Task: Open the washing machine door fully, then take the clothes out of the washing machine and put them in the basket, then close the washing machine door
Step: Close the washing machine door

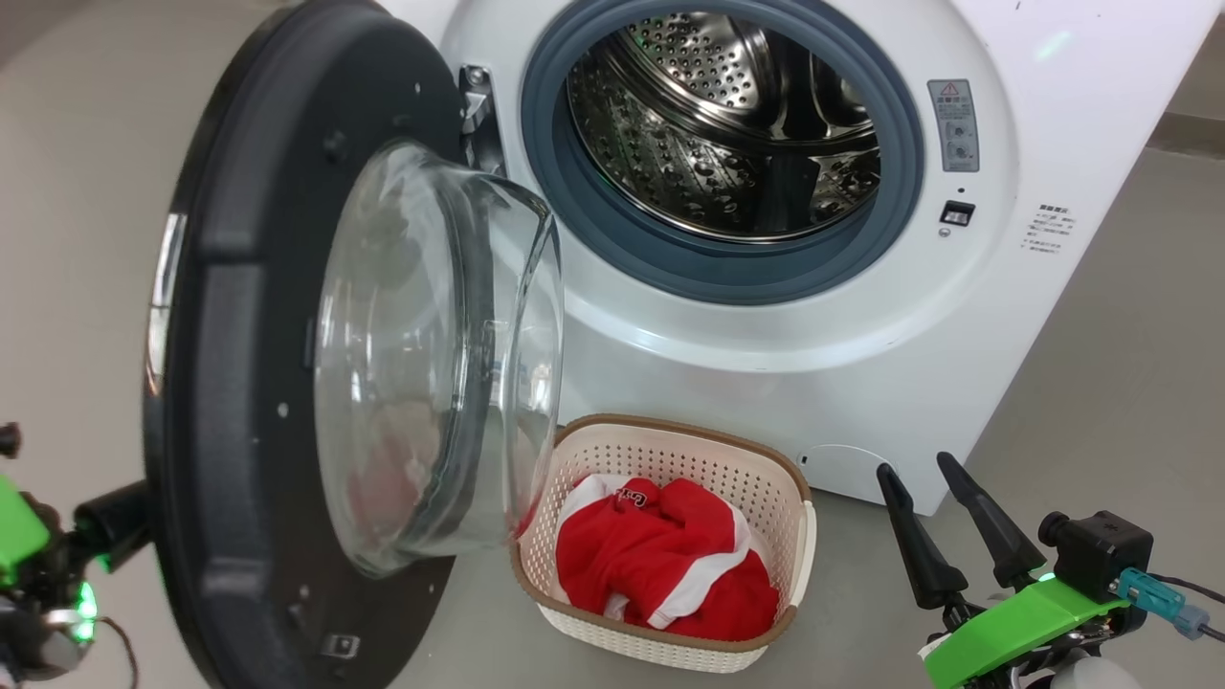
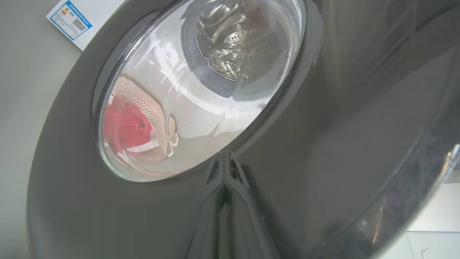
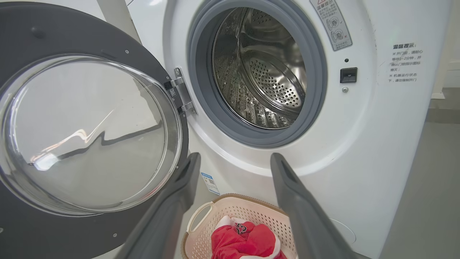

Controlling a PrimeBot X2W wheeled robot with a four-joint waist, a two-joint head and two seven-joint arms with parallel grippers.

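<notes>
Clothes lie in the basket by the open door (left hand clenched behind, right hand spread).

Glossy glass door bowl; shiny perforated steel drum; soft red cloth; perforated plastic basket

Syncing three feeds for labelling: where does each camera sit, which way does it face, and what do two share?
Head view: on the head, looking forward and down at washing machine, open door, basket of clothes; open right end effector lower right.
Left wrist view: left wrist, close to the door's outer face; shut left end effector.
Right wrist view: right wrist, facing the drum; its open fingers.
Shared: head and right wrist both show drum and basket.
</notes>
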